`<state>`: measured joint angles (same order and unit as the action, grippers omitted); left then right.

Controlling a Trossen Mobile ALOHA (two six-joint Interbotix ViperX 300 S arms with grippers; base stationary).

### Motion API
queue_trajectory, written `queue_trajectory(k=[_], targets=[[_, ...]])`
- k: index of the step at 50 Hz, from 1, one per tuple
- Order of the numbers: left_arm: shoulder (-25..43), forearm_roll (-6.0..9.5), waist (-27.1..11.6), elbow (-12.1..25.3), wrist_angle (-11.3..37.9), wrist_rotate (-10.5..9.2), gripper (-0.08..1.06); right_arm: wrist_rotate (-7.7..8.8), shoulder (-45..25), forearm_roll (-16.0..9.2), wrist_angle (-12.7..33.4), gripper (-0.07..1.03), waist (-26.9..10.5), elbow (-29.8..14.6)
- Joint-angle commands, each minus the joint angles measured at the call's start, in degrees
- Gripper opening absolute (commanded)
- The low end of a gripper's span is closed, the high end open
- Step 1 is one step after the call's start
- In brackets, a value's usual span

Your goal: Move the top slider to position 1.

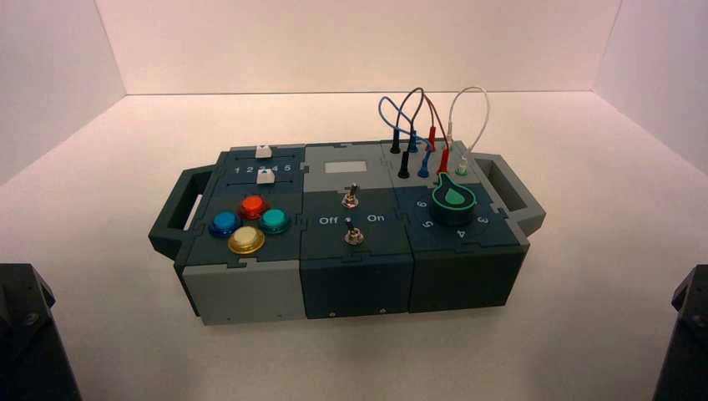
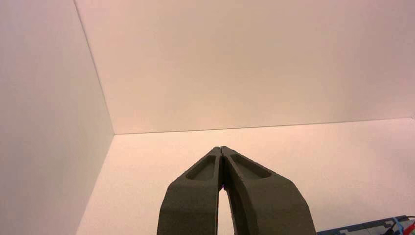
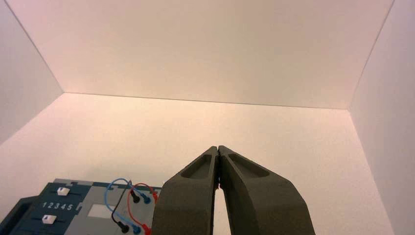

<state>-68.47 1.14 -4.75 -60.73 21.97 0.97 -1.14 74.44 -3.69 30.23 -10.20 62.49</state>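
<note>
1. My left claw (image 2: 221, 149) is closed, tips touching, holding nothing; that arm sits parked at the lower left corner of the high view.
2. My right claw (image 3: 218, 148) is closed too, empty, its arm parked at the lower right corner.
3. The box (image 1: 250, 288) sits mid-frame in the high view, well apart from both claws.
4. The top slider (image 1: 264, 151) is a small white block on a thin black slot, at the box's upper left, above the printed 1 2 3 4 5 scale.
5. In the right wrist view the slider (image 3: 62, 191) stands over the scale's middle; the numeral 1 (image 3: 45, 206) lies off to one side of it.
6. A second white slider (image 1: 266, 175) sits below the scale.
</note>
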Motion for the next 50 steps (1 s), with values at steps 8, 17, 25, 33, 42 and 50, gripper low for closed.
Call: queue_trajectory(k=[8,17,25,33,42,50], targets=[[0.4,0.00,0.4,0.8,-0.6,0.09,-0.03,-0.35,-0.7,-0.5,0.2,-0.02,0.2,-0.9],[0.4,0.00,0.4,0.5,-0.5,0.09,-0.03,-0.35,-0.8,-1.3,0.2,-0.03,0.2,-0.9],[0.4,0.18,0.4,1.1,1.1,0.09,-0.03,-0.35,-1.1,-2.5,1.0,-0.02,0.1,-0.9],[2.5,1.32,0.4,2.5,5.5,0.00,-0.03,-0.35,-5.3,-3.5,3.7,-0.02,-0.3,-1.9],[7.0,1.49,-0.8,4.1,10.7,-0.62,-0.03,-0.18,-11.7,-4.3,5.4,-0.03,-0.3,-3.2],[12.0,1.41,-2.7,5.7,15.0,-0.70,-0.03,0.44,-16.4,-5.8,6.2,-0.02,-1.0,-4.1]])
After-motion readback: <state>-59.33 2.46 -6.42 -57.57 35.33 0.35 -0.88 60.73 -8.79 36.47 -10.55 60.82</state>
